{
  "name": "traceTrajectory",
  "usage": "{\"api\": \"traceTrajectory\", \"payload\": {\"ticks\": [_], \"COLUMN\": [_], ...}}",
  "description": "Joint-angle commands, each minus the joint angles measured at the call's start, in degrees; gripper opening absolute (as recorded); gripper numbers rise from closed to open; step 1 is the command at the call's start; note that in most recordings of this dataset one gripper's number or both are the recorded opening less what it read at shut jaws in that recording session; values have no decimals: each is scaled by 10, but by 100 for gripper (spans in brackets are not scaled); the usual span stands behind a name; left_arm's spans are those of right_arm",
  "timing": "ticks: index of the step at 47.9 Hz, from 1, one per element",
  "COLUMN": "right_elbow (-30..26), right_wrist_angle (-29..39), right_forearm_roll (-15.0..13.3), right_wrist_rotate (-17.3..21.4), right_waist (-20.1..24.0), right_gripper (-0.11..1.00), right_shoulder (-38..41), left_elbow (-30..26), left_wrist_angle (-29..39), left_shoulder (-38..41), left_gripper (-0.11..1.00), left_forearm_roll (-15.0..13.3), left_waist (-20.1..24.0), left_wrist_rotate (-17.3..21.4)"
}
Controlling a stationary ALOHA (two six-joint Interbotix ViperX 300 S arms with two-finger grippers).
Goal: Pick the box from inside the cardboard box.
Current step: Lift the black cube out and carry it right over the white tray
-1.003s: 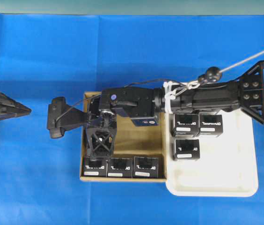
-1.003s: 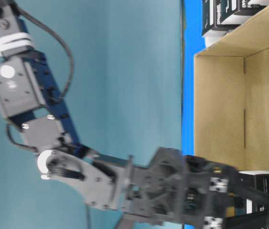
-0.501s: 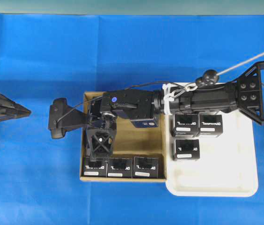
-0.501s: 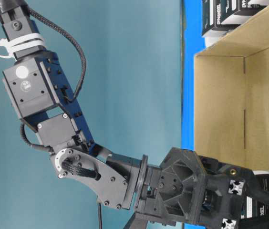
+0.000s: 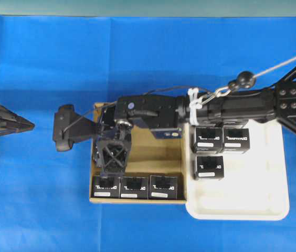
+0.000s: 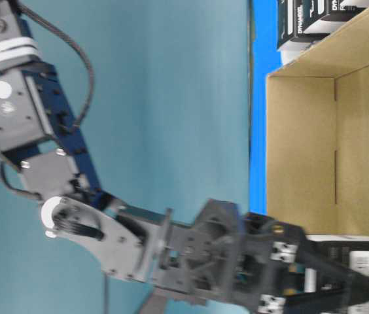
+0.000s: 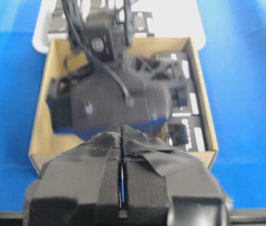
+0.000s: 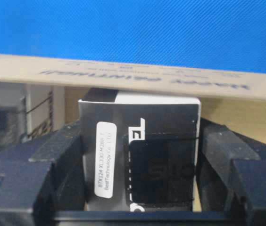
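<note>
The box (image 8: 147, 117), black with white lettering and a white label strip, stands upright between the fingers (image 8: 60, 155) of my right gripper (image 8: 140, 141), which press on both its sides. It sits inside the cardboard box (image 5: 153, 152), close to the tan wall (image 8: 123, 75). From overhead, the right gripper (image 5: 111, 172) points down into the carton's left half and hides the gripped box. My left gripper (image 5: 28, 124) hovers off to the left over the blue cloth, jaws shut on nothing (image 7: 122, 141).
Three more black boxes (image 5: 134, 187) line the carton's front wall. A white tray (image 5: 242, 205) sits against the carton's right side and holds at least four black boxes (image 5: 209, 139). A cable and cord run along the right arm (image 5: 226, 105).
The right gripper's fingers have closed in against the box's sides. The right arm has shifted slightly over the carton. The left arm has stayed still.
</note>
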Motion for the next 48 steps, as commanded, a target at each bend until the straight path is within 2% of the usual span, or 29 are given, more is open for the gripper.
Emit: {"api": "traceTrajectory", "payload": {"ticks": [1,14,23,34,48], "right_elbow": [-2,2,47,167,359], "right_wrist_angle": [7,75,132,142,127], "right_forearm_roll": [1,1,2,4,4], "right_wrist_rotate": [-1,-4,-4,11,94], "right_waist": [-8,-13,-14,-11,20], "right_gripper": [64,64,64,64,64], "right_shoulder": [-25,-85,-164,-299,-444], "left_elbow": [-13,-14,-14,-14,-13], "left_wrist_angle": [-3,-3,-2,-3,-2], "left_shoulder": [4,4,3,4,4], "left_gripper": [-6,-6,-6,-6,-6], "left_forearm_roll": [1,1,2,1,1], "left_waist": [-1,-1,-1,-2,-3], "left_wrist_rotate": [-1,0,0,-2,-3]}}
